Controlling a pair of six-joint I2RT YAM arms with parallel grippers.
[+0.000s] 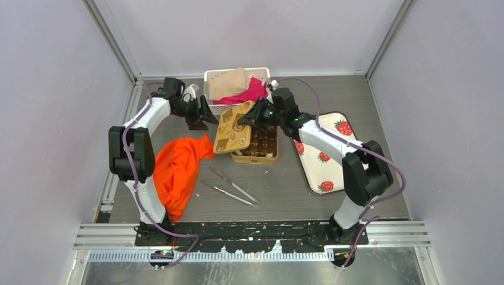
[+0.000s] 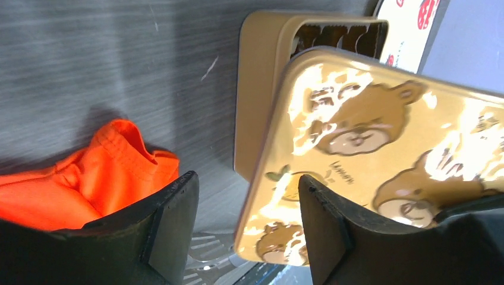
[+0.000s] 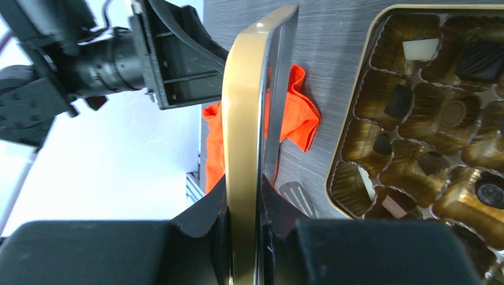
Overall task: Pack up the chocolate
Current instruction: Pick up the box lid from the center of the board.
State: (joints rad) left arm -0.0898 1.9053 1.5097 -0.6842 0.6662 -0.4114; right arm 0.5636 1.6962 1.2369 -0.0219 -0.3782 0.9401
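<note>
Claws: right claw (image 3: 243, 196) clenched on edge of lid (image 3: 243, 107), lid tilted. Left claw (image 2: 245, 184) released, spread at lid's other edge. Chocolate (image 3: 397, 100) sits in tin (image 3: 355, 101) just beside right claw. Advice: level lid, square it over tin, then let go. Bench (image 3: 333, 47) grey; orange cloth (image 3: 294, 119) near left claw; pale walls (image 1: 59, 119) around.

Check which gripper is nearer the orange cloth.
Left. The left gripper hangs open just beyond the orange cloth; the right gripper sits farther right, fingers clamped on the bear-print lid.
</note>
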